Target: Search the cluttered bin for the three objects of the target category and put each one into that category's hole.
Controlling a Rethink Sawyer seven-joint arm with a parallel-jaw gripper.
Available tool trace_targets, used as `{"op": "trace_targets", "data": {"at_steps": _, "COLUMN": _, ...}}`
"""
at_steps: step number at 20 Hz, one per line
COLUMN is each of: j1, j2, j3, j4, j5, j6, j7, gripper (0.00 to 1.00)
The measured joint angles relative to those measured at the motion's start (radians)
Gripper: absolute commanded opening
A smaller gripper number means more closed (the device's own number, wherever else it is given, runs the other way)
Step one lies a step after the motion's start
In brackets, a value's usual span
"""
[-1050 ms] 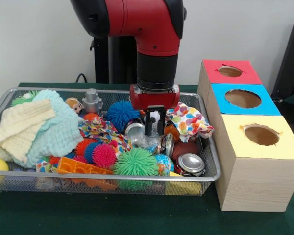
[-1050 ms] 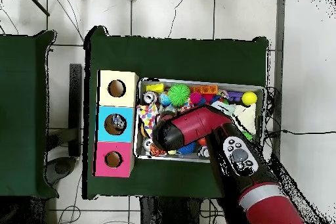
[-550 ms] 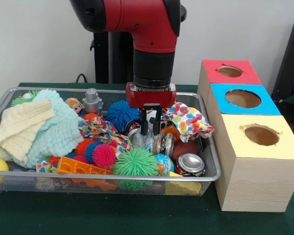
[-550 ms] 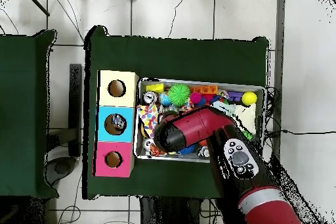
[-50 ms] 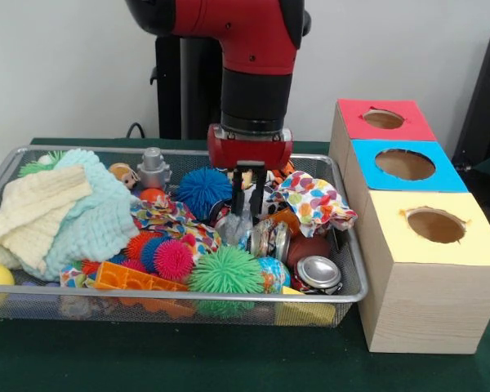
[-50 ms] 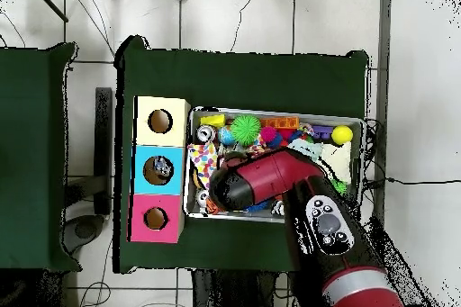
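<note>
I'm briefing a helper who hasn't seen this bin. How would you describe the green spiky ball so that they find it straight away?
Start at the wire basket beside the three coloured boxes. Look along its front edge, about the middle, just left of the crushed silver can. The green spiky ball sits there; it is the only green one at the front, larger than the pink spiky ball beside it.

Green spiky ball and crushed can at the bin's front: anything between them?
In the front view, a small blue patterned ball sits between the green spiky ball and the crushed can.

The red and black arm points straight down, and its hand (image 5: 248, 189) has its two fingers close together.
</note>
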Motion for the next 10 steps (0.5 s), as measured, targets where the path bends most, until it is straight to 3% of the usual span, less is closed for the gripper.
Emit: {"op": "trace_targets", "data": {"at_steps": 10, "j1": -0.005, "j2": -0.145, "j3": -0.046, "j4": 0.076, "j5": 0.137, "j6": 0.0, "j7": 0.0, "gripper": 0.0}}
